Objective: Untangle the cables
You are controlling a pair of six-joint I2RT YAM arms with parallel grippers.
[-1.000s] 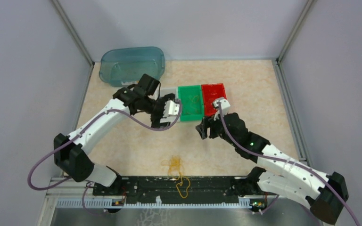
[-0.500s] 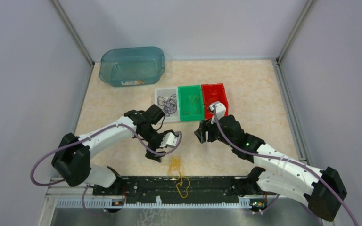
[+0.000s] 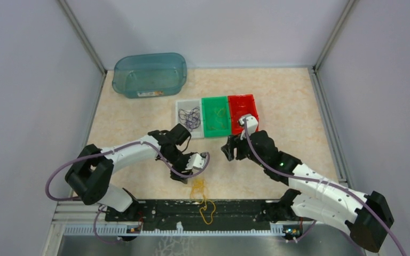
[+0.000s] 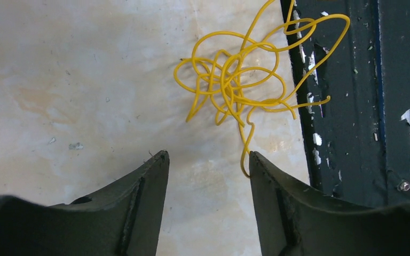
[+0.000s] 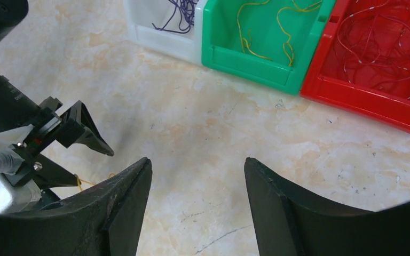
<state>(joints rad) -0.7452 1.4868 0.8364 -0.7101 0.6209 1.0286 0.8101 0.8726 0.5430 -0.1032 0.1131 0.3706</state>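
Tangle of yellow wire (image 4: 235, 85) lies at 6 o'clock on the worktop (image 3: 299, 106), one loop spilling onto the black base rail (image 4: 352, 106). The left tool (image 4: 208, 160) hovers just short of it, jaws partly spread and gripping nothing. The right tool (image 5: 197, 162), likewise parted and empty, hangs near centre, short of three sorting bins at 12 o'clock: the white bin (image 5: 160, 42) with purple wires (image 3: 190, 115), the green bin (image 5: 251, 64) with yellow strands (image 5: 267, 32), the red bin (image 5: 363, 101) with red wires (image 5: 384, 48). The step in hand appears to be the approach to the one loose clump. The next move likely calls for lowering the left tool onto a single strand at the clump's edge and closing there, while the right tool comes in for a second strand.
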